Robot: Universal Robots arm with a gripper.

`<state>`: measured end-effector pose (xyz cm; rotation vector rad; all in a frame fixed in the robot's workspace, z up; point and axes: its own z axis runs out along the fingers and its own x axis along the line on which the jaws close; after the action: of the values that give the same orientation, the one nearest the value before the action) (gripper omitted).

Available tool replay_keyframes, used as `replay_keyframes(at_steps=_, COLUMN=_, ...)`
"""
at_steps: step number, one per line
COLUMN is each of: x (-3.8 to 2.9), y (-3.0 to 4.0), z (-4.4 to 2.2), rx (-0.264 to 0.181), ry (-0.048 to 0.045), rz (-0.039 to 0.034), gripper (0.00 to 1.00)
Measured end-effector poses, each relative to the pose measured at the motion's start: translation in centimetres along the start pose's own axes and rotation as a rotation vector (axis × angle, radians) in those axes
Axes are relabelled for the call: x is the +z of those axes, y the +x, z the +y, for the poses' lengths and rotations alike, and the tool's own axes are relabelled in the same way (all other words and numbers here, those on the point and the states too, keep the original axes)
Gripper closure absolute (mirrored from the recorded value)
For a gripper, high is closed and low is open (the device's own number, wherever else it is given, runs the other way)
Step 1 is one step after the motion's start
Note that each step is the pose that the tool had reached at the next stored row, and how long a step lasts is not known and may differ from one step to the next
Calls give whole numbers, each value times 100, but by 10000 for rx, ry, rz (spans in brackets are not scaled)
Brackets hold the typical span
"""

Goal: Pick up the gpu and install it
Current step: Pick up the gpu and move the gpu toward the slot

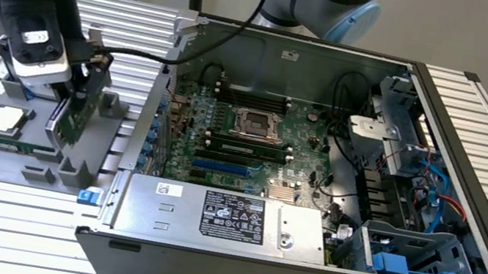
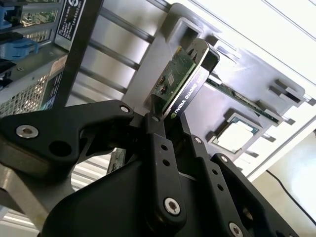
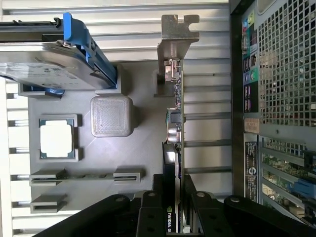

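The gpu (image 1: 69, 115) is held on its edge just above the grey parts holder (image 1: 97, 157), at the exterior view's left, beside the open computer case. In the first wrist view the gpu (image 3: 174, 123) is seen edge-on, green board on one side, black cooler on the other, with its metal bracket (image 3: 177, 34) at the far end. My gripper (image 1: 77, 83) has come down onto it. In both wrist views the black fingers (image 3: 152, 215) press against the card's two faces, so the gripper (image 2: 173, 131) is shut on the gpu (image 2: 180, 81). Its lower edge is already clear of the holder.
The holder carries a silver hard drive with blue rails (image 3: 49, 64), a processor chip (image 1: 6, 119) and a narrow memory stick (image 1: 5, 143). The open case (image 1: 474, 183) shows its motherboard (image 1: 245, 130), a blue slot (image 1: 219, 166) and the power supply (image 1: 221, 215).
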<state>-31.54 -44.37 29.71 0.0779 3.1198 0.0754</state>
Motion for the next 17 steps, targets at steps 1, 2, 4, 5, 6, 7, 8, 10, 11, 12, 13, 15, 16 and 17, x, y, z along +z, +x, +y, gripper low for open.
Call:
replay_keyframes(at_steps=1, x=-14, y=0, z=1, rx=0, ry=-1, rz=-1, gripper=100)
replay_keyframes(at_steps=2, x=-28, y=0, z=2, rx=0, ry=-1, rz=-1, gripper=100)
replay_keyframes(at_steps=4, x=-55, y=-1, z=3, rx=0, ry=-1, rz=-1, gripper=100)
replay_keyframes(at_steps=5, x=-66, y=-1, z=3, rx=0, ry=-1, rz=-1, gripper=100)
replay_keyframes(at_steps=6, x=-77, y=-1, z=4, rx=0, ry=-1, rz=-2, gripper=100)
replay_keyframes(at_steps=7, x=-90, y=-1, z=4, rx=0, ry=0, rz=0, gripper=100)
replay_keyframes(at_steps=8, x=-101, y=-2, z=5, rx=0, ry=0, rz=-1, gripper=100)
replay_keyframes(at_steps=10, x=-125, y=-2, z=6, rx=0, ry=-1, rz=-1, gripper=100)
replay_keyframes(at_steps=11, x=-136, y=-2, z=7, rx=0, ry=-1, rz=-1, gripper=100)
replay_keyframes(at_steps=12, x=-146, y=-3, z=7, rx=0, ry=-1, rz=-2, gripper=100)
replay_keyframes(at_steps=13, x=-158, y=-3, z=8, rx=0, ry=-1, rz=-2, gripper=100)
replay_keyframes(at_steps=15, x=-182, y=-3, z=9, rx=0, ry=-1, rz=-2, gripper=100)
replay_keyframes(at_steps=16, x=-196, y=-4, z=10, rx=0, ry=-1, rz=-2, gripper=100)
replay_keyframes(at_steps=17, x=-210, y=-4, z=10, rx=0, ry=-1, rz=-1, gripper=100)
